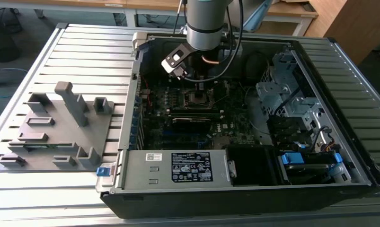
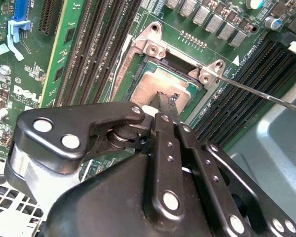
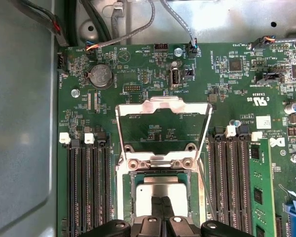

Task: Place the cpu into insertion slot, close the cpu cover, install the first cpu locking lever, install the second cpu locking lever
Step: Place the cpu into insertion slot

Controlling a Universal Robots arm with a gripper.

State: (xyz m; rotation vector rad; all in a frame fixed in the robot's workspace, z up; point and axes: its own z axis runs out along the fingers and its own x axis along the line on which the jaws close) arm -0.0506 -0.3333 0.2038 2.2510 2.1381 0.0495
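The cpu (image 3: 160, 189) lies flat in the insertion slot (image 3: 131, 195), its dull silver face (image 2: 150, 85) showing in both wrist views. My gripper (image 3: 163, 203) is shut, fingers pressed together, with the tips (image 2: 166, 100) at the middle of the cpu's face; touching or just above, I cannot tell. The cpu cover (image 3: 163, 102) stands open, swung back on its hinge beyond the slot. A thin wire locking lever (image 2: 266, 97) sticks out, unlatched, beside the slot. In the exterior view the gripper (image 1: 201, 85) hangs under the arm over the slot (image 1: 199, 98) on the green motherboard (image 1: 177, 135).
Long black memory slots (image 3: 86, 187) flank the socket on both sides. Cables (image 3: 138, 24) run along the case wall beyond the board. The open computer case (image 1: 240, 189) holds a power supply and drive bays; a grey fixture (image 1: 57, 127) stands at the exterior view's left.
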